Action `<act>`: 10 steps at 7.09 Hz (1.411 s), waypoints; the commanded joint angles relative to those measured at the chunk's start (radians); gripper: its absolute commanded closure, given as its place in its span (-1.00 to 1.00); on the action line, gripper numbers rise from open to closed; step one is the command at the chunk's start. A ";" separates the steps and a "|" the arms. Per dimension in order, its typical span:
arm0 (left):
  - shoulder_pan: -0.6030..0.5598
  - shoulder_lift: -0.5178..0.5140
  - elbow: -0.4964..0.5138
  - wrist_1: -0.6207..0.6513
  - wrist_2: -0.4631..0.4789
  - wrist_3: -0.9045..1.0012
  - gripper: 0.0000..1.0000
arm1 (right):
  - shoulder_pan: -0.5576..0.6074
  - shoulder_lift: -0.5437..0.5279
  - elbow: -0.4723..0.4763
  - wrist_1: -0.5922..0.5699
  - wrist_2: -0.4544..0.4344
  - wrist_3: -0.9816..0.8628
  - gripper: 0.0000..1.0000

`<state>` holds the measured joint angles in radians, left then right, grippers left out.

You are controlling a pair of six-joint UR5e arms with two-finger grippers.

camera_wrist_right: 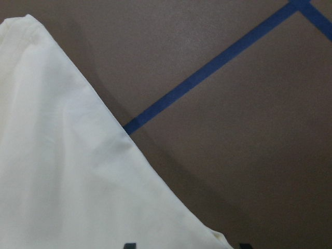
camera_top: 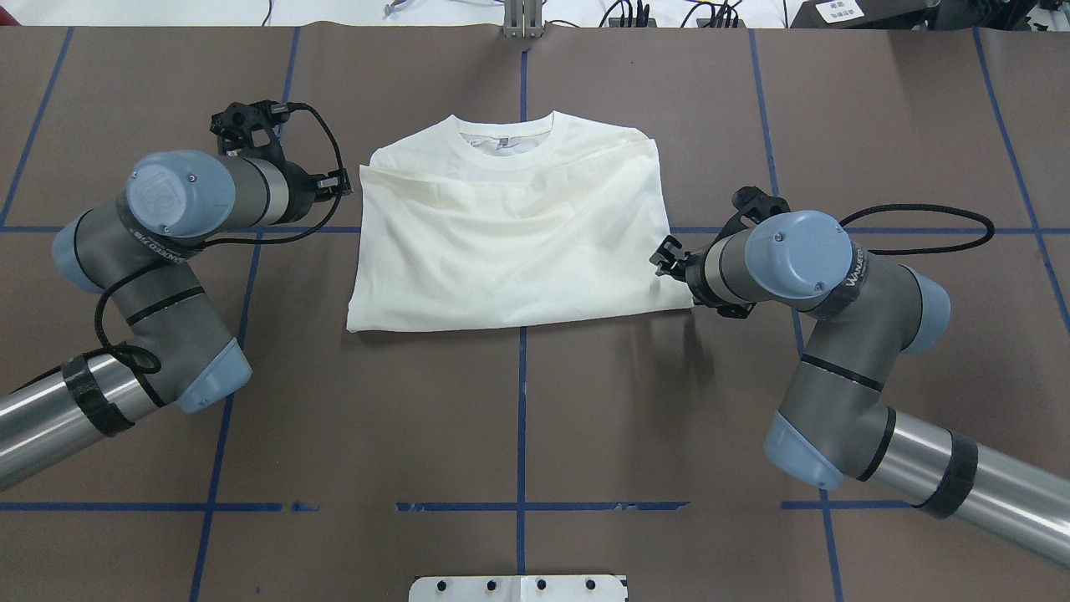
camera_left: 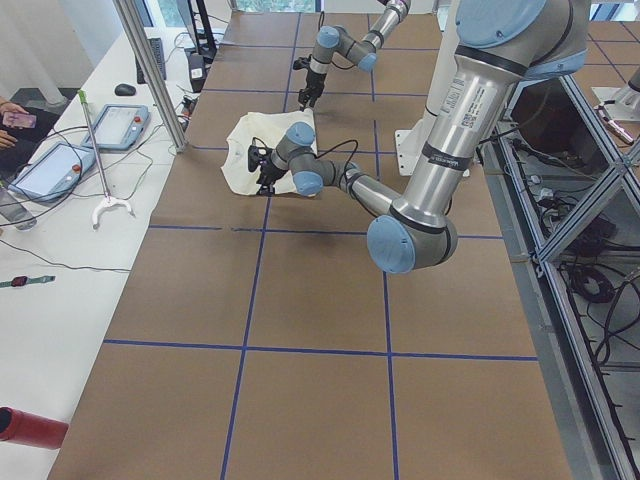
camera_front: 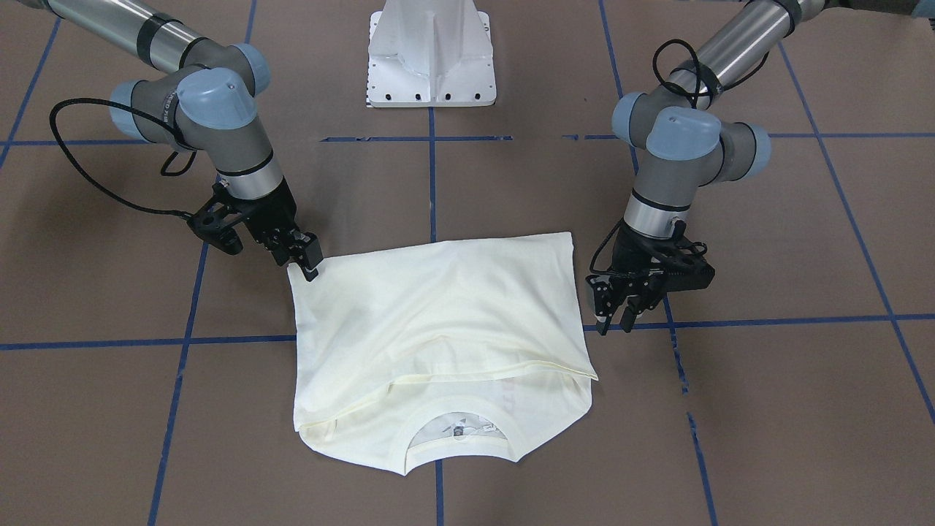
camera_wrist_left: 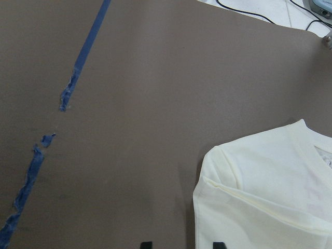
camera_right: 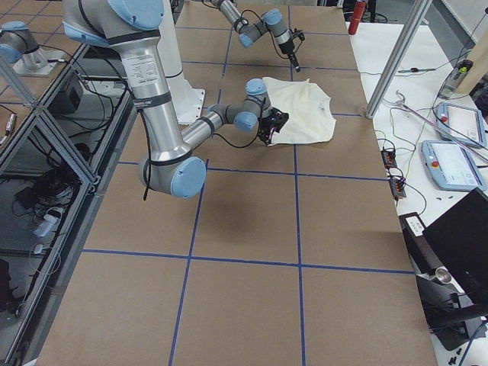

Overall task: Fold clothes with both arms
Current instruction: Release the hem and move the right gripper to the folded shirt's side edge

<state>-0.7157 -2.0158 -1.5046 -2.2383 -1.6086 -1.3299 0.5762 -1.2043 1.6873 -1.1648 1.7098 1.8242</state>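
1. The brown table (camera_top: 518,401), gridded in blue tape (camera_top: 520,435), carries the job between my two arms.
2. My left arm (camera_top: 167,251) and right arm (camera_top: 836,334) reach in from opposite sides, wrists turned toward the middle.
3. The cream shirt (camera_top: 510,242) lies flat between them, doubled over. Its folded edge is nearest my white base (camera_front: 431,55) and its ribbed neck (camera_top: 504,134) is on the far side. It looks a little wider than deep, so its long axis runs from one gripper toward the other.
4. My right gripper (camera_front: 307,267) sits at the shirt's near corner on its side, jaws parted around that corner, nothing pinched.
5. My left gripper (camera_front: 613,325) hangs just beside the opposite edge, farther toward the neck, jaws likewise apart and empty.
6. The cloth lies inward from both grippers. By my reading the right one, already straddling a corner, is better placed to take hold first.
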 commanded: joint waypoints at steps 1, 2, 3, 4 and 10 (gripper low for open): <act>-0.001 0.000 -0.005 0.000 0.001 0.000 0.01 | -0.012 0.003 -0.021 0.002 -0.012 0.003 -0.40; -0.001 0.000 -0.008 0.002 0.001 0.000 0.01 | -0.012 0.005 -0.021 0.002 -0.012 0.004 0.18; -0.001 0.000 -0.008 0.002 0.001 0.000 0.01 | -0.010 0.003 -0.014 0.002 -0.012 0.000 0.99; -0.001 0.000 -0.008 0.002 0.001 -0.002 0.00 | -0.007 0.002 -0.014 0.002 -0.010 -0.003 1.00; -0.001 0.000 -0.055 0.006 -0.008 -0.005 0.00 | -0.128 -0.347 0.548 -0.007 0.187 0.012 1.00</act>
<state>-0.7164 -2.0153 -1.5415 -2.2348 -1.6144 -1.3330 0.5140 -1.4716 2.1137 -1.1722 1.8348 1.8252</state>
